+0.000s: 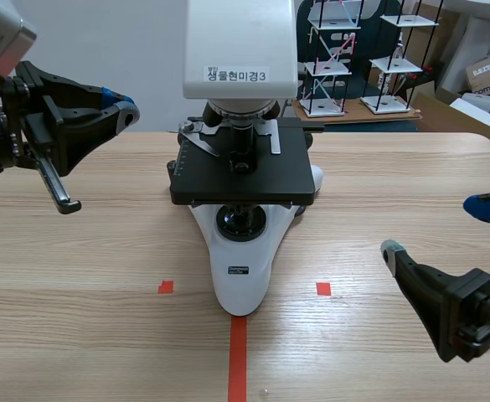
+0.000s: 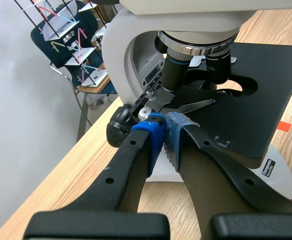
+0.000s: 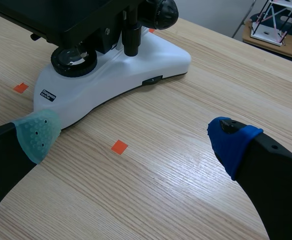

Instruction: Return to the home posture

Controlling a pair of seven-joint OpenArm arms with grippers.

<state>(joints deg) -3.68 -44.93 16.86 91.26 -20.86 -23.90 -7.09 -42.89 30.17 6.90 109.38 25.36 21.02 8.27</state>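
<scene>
Left gripper (image 1: 121, 107), clenched on nothing, hangs left of the microscope (image 1: 243, 172). Right gripper (image 1: 439, 228) stands released, near right.

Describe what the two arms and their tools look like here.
Both arms are black, with thick curved two-finger tools. The left tool has a blue pad and a dotted blue-grey pad. The right tool has a dotted grey-green pad and a smooth blue pad. A grey box sits on the left arm.
</scene>
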